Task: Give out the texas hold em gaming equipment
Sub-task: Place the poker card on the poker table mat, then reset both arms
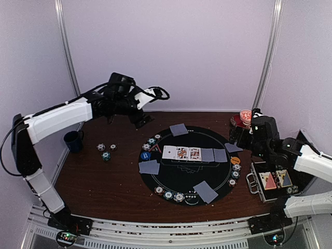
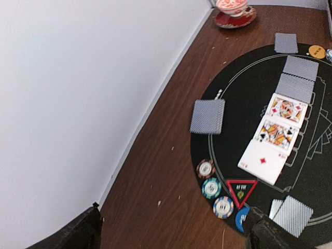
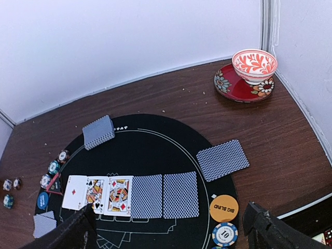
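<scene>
Left gripper (image 2: 174, 234) and right gripper (image 3: 171, 231) both spread wide, empty
They hang above the far-left and far-right rims of the black mat (image 1: 174, 182). Cards (image 1: 181, 153) lie on the mat; loose chips (image 1: 106, 154) sit on the tabletop (image 1: 104, 184) left of it. Probably next: descend straight, pinch one chip by its edge.

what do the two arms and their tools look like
Both are built of white shell links joined by black joints. The left arm has a black cable looping by its wrist. The right arm shows a small green light near its wrist. The left tool and right tool have matt black, blocky fingers. No readable markings show.
</scene>
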Available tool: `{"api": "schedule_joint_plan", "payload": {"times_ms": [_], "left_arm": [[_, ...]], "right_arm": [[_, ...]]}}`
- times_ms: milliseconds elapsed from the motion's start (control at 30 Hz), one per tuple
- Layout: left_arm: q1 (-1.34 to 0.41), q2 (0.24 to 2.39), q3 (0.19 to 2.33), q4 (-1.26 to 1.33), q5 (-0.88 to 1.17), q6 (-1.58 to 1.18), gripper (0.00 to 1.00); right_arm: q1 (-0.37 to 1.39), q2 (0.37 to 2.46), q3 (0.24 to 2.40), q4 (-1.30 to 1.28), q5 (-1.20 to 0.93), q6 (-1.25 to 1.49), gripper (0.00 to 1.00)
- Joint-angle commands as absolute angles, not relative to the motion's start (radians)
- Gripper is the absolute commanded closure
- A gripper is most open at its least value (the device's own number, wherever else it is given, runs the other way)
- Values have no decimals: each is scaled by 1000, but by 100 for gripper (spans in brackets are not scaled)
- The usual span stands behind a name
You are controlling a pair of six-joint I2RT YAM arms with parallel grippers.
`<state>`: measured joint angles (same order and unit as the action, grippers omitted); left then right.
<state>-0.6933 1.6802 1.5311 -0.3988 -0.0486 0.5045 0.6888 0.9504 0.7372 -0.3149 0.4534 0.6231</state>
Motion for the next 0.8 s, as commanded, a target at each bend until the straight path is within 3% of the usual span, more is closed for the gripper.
{"api": "schedule_joint_plan", "payload": {"times_ms": [0,167,333,500,767], "left_arm": [[-492,1464,1322,-393,113,353,2],[-295,1230,999,-268,219,341,2],[-226,1101,774,-182,266,340,2],[-178,1024,682,-179,209,336,2],[-167,785,582,-168,284,354,2]], "right_arm": [[684,954,730,-356,487,516,0],[684,902,668,-319,526,496,0],[686,844,633,-314,527,494,0],[686,801,591,-283,495,494,0],[686,751,559,-269,477,505,0]]}}
